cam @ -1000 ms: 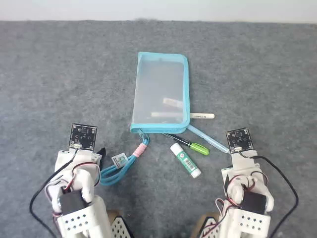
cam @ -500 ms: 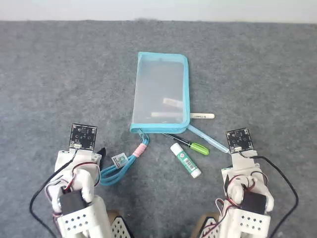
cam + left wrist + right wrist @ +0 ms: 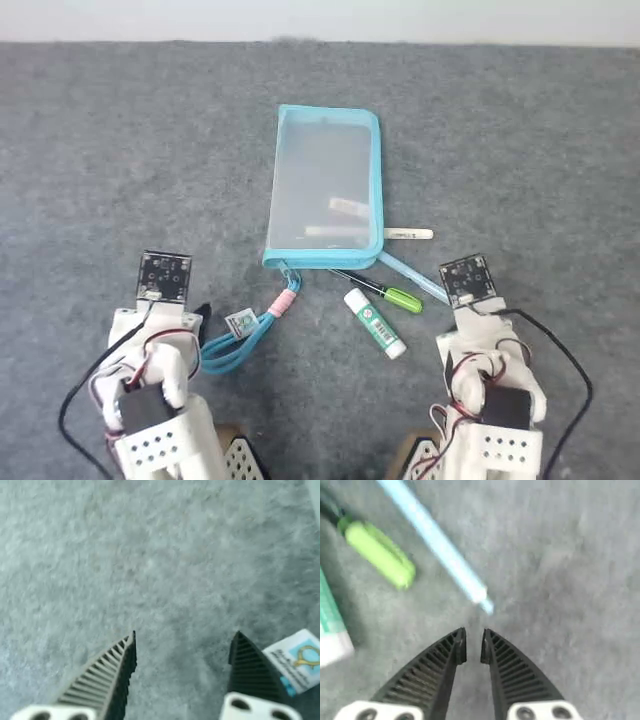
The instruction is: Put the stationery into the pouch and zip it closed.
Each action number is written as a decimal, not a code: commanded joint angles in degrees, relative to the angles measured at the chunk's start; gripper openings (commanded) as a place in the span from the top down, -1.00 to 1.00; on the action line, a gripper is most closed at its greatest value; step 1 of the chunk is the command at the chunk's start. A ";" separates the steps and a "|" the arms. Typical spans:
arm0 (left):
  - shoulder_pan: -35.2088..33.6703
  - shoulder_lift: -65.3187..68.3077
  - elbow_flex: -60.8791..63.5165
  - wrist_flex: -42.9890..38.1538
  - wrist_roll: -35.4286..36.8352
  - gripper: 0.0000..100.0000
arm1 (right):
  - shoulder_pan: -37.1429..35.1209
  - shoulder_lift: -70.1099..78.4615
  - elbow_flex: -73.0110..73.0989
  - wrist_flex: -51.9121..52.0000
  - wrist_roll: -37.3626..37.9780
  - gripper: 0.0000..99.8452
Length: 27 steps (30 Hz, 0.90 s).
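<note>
Grey felt table (image 3: 100, 150). Pouch (image 3: 325, 180) lies flat at centre. Pen (image 3: 410, 273), marker (image 3: 385, 291) and glue stick (image 3: 375, 322) loose at its 5 o'clock. Packing barely begun, zipping pending. Left gripper (image 3: 185, 636) wide open, empty. Right gripper (image 3: 473, 632) closed to narrow slit, empty, near pen tip.

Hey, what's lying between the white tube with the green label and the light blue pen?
The high view shows a black marker with a green cap lying between the white tube and the light blue pen.
</note>
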 commanded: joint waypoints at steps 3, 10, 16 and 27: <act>-4.40 -1.14 -0.75 0.35 -0.53 0.43 | -3.74 -0.92 -0.09 -10.59 0.79 0.87; -4.22 -1.14 -0.75 0.26 -0.44 0.43 | -5.23 0.13 -14.24 -8.22 -0.09 0.88; -4.22 -1.14 -0.75 0.26 -0.44 0.43 | -19.74 19.21 -29.80 -4.35 -6.86 0.88; -4.22 -1.14 -0.75 0.35 -0.44 0.43 | -41.36 64.75 -55.30 -6.11 -28.84 0.87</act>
